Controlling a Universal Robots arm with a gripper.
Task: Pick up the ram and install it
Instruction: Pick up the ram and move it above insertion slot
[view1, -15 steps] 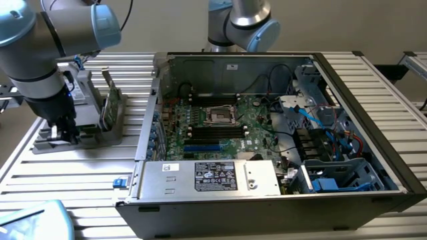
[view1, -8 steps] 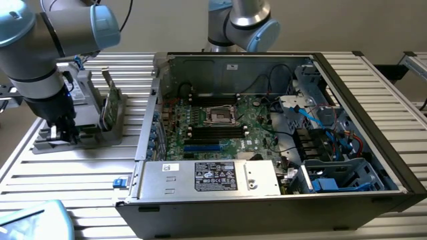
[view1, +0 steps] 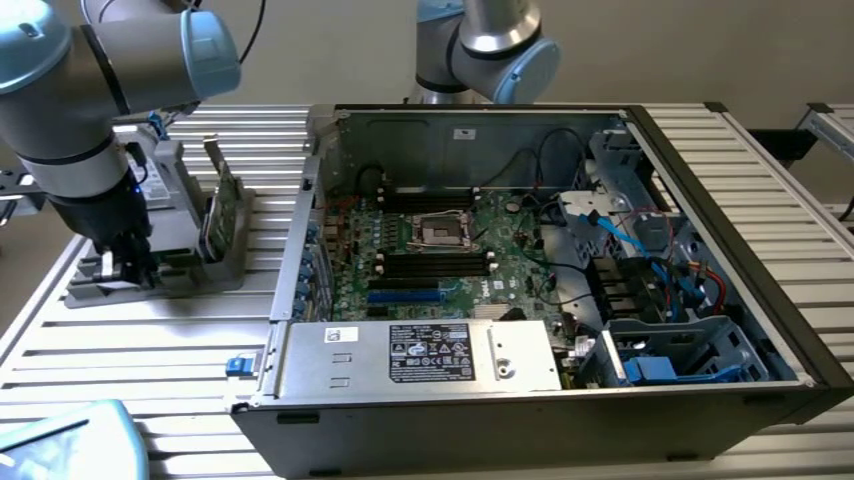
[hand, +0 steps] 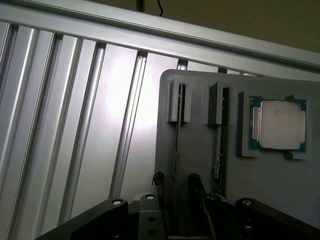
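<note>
In the wrist view the ram (hand: 175, 150) stands on edge in a slot of the grey holder (hand: 195, 210), so I see it as a thin strip. My gripper (hand: 175, 184) is open. One dark finger (hand: 158, 181) is on each side of the strip, with small gaps. In the exterior view the gripper (view1: 123, 262) is down at the near end of the holder (view1: 200, 270), on the exterior view's left. The arm hides the ram there. The motherboard (view1: 441, 250) lies in the open computer case (view1: 747, 250), with dark memory slots (view1: 427, 265) near its processor socket.
A second thin board (hand: 218, 155) stands in the neighbouring slot. A square silver processor chip (hand: 280, 125) sits in a recess beside it. A taller green card with a metal bracket (view1: 220, 205) stands in the holder. A second robot arm (view1: 487, 40) is behind the case. The table is slatted aluminium (view1: 160, 340).
</note>
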